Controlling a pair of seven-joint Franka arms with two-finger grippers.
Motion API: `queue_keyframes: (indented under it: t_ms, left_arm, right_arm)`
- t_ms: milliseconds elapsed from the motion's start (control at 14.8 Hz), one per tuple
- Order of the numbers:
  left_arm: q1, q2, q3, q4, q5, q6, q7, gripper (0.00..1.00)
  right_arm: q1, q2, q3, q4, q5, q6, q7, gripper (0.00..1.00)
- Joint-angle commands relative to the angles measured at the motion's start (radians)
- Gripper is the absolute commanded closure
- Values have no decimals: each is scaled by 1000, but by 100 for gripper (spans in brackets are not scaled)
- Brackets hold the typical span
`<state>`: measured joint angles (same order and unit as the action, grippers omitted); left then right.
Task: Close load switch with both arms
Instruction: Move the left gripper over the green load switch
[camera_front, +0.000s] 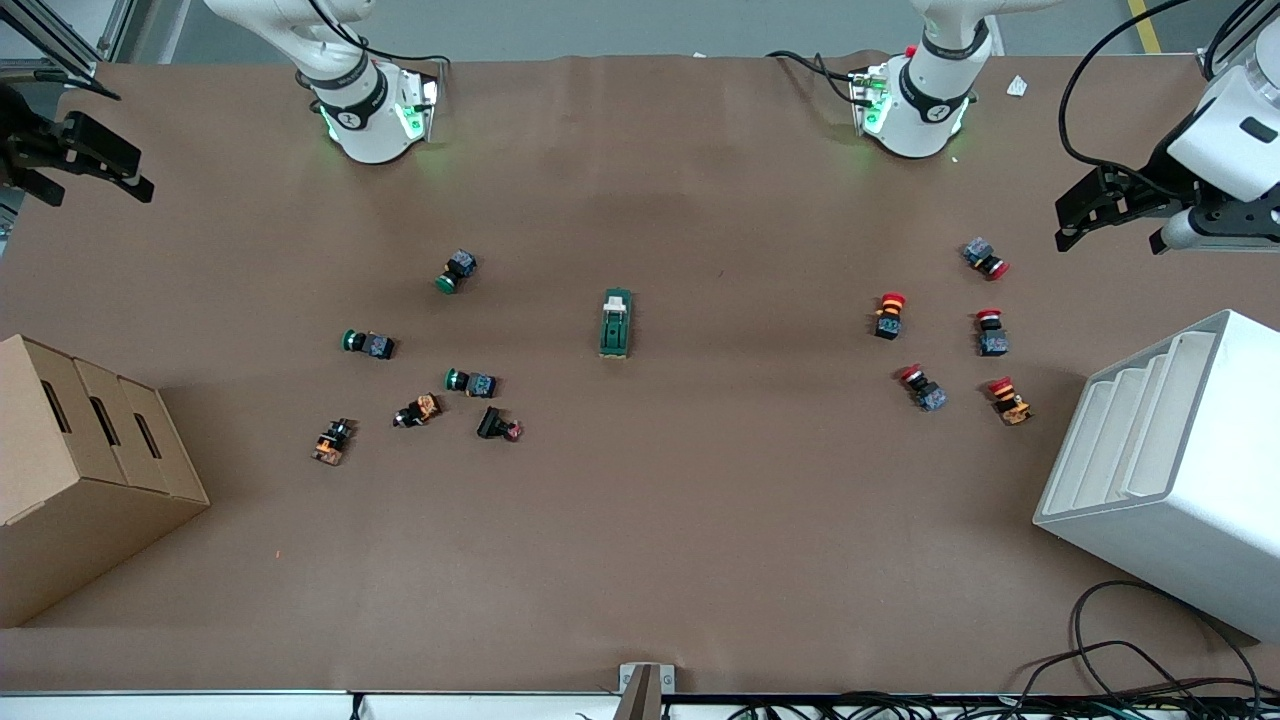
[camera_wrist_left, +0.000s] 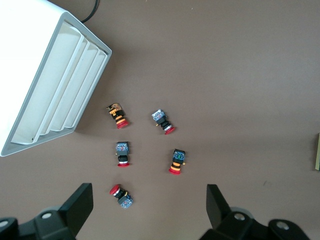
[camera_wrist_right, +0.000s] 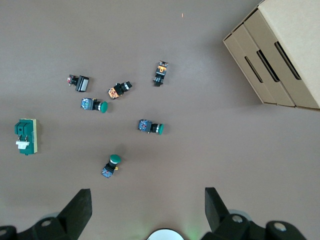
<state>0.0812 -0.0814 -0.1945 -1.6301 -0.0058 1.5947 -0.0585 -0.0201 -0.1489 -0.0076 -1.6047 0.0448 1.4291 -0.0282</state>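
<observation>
- The load switch (camera_front: 616, 323) lies alone at the middle of the table (camera_front: 700, 520), about midway between the two ends, with its long axis running from the robots' bases toward the front camera and its white lever at the end toward the bases.
- The left gripper (camera_front: 1110, 213) hangs up in the air over the left arm's end of the table, above the white rack (camera_front: 1170, 450) and the cluster of red buttons (camera_front: 940, 340); its jaws are spread wide with nothing between them.
- The right gripper (camera_front: 75, 165) hangs over the right arm's end, above the cardboard box (camera_front: 80, 460); its jaws are likewise spread and empty.
- Both grippers are well apart from the switch, and neither looks clearly nearer (the switch sits roughly centred between them), so each arm would have to travel inward toward the table's middle.
- The right wrist view shows the whole switch (camera_wrist_right: 25, 136) with its white lever piece, plus the green buttons (camera_wrist_right: 125, 130) between it and the box.
- The left wrist view shows only a pale sliver at its edge that may be the switch (too little to be sure); it does show the red buttons and rack clearly.
- Only the front view shows both arms and the switch together.
</observation>
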Motion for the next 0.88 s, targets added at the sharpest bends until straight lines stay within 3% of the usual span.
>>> queue_keyframes:
  t_ms: [0,474,812]
  left_arm:
    - [8,5,-3,21,13,-21,6,0]
    - [-15,57,-26,78,23,-21,-23,0]
    - [-20,116,-193,70,24,7,-193,0]
  right_arm:
    - [-17,-26,6,-21,27,-1,-13,0]
    - [-17,-26,6,-21,29,-10,-13,0]
    - [-15,-23,8,-9,29,-24,-12,0]
